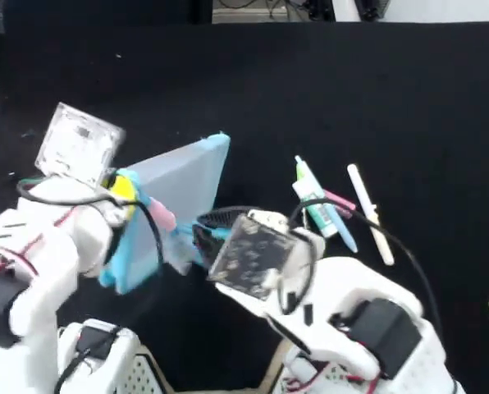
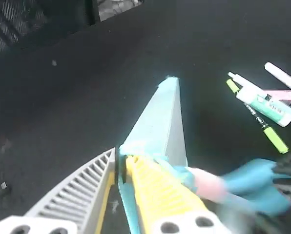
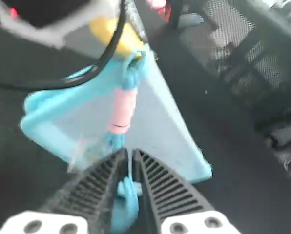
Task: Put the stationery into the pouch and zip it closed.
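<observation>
The right gripper (image 3: 131,157) has its black ribbed fingers clenched on the blue tab (image 3: 126,195) at the end of the zip pull, just below a pink bead (image 3: 121,107) on the same cord. The left gripper (image 2: 120,157), one finger grey and one yellow, is grasping the pouch (image 2: 162,122) by its edge. The pouch is flat, pale translucent grey with bright blue trim, and it is held tilted off the black table (image 1: 351,98) between the two arms. I cannot tell whether its zip is open. Well apart from it on the right gripper's side, the stationery lies loose on the table: a glue tube (image 1: 314,197), a white pen (image 1: 369,213), a pink eraser (image 2: 277,94) and a green marker (image 2: 270,134).
</observation>
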Motion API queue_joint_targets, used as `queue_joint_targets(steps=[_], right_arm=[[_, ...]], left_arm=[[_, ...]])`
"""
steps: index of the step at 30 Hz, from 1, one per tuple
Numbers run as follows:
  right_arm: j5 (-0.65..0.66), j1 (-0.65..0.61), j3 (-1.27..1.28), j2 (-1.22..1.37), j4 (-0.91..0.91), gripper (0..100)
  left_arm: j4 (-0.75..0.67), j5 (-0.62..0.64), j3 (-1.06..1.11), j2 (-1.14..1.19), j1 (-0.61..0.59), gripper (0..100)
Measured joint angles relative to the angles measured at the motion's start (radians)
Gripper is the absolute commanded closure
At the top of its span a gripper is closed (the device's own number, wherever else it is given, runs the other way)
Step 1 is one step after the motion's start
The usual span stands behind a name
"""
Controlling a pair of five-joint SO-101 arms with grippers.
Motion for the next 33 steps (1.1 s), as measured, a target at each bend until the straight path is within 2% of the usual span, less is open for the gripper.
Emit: queue_joint_targets(steps=[8,12,15,18,21,25,33], right_arm=[[0.002,0.000,-0.002,0.012,0.066,97.6],[-0.020,0.000,-0.002,0.014,0.066,82.7],[-0.132,-0.005,0.000,0.014,0.066,74.7],[-0.247,-0.009,0.057,0.008,0.009,77.6],[-0.281,-0.055,0.138,0.014,-0.086,80.2],[-0.282,-0.150,0.187,0.015,-0.160,80.6],[-0.250,-0.173,0.261,0.015,-0.327,80.5]], left_arm=[[-0.014,0.084,0.002,-0.009,0.005,97],[-0.018,0.094,0.002,-0.008,-0.002,97],[-0.018,0.092,0.002,-0.009,0.000,97],[-0.018,0.095,0.002,-0.009,-0.002,97],[-0.018,0.095,0.002,-0.009,-0.002,97],[-0.018,0.095,0.002,-0.009,-0.002,97],[-0.018,0.095,0.002,-0.009,-0.002,97]])
